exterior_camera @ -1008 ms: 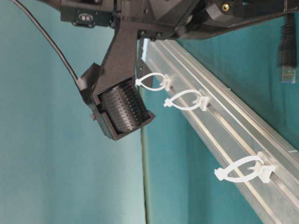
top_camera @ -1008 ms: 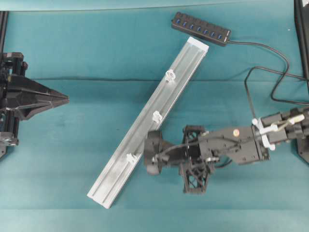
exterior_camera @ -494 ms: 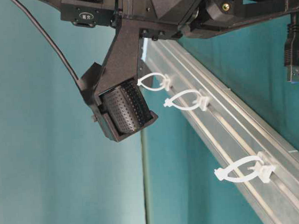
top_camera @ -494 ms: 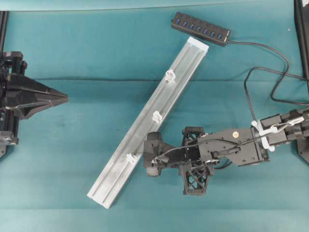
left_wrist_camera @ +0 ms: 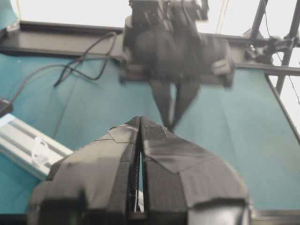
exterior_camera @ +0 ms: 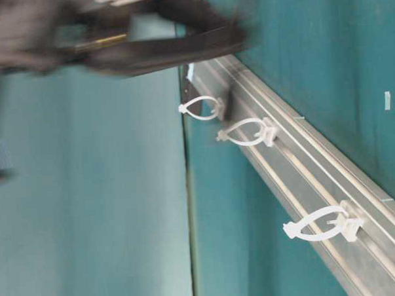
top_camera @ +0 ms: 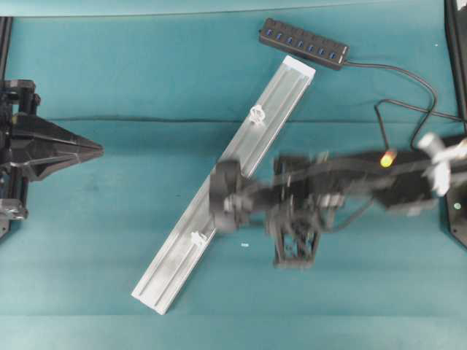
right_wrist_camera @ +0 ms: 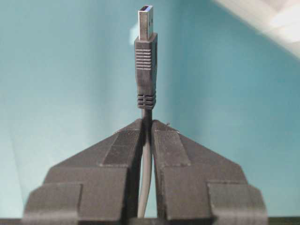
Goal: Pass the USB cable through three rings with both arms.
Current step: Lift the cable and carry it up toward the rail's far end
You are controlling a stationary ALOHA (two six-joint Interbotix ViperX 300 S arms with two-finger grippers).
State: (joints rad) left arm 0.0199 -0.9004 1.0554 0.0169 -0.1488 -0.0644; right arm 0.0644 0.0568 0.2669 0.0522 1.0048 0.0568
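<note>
In the right wrist view my right gripper (right_wrist_camera: 146,123) is shut on the USB cable (right_wrist_camera: 146,65) just below its plug, which sticks straight out past the fingertips over the teal table. Overhead, the right arm (top_camera: 328,193) is a motion blur lying across the middle of the silver rail (top_camera: 281,91). Two rings (top_camera: 257,113) (top_camera: 197,238) show there, and the middle one is hidden under the arm. The table-level view shows all three rings (exterior_camera: 199,108) (exterior_camera: 246,131) (exterior_camera: 319,226) upright on the rail. My left gripper (top_camera: 98,151) (left_wrist_camera: 140,119) is shut and empty at the far left.
A black multi-port hub (top_camera: 303,44) lies at the back beyond the rail's far end, with its cord (top_camera: 408,109) looping along the right side. A small white speck (top_camera: 243,244) lies on the table beside the rail. Black frame parts stand at the left and right edges.
The right arm has swung quickly toward the back of the table, now blurred and covering the middle ring overhead. The plug has left the table-level view. The left arm has not moved.
</note>
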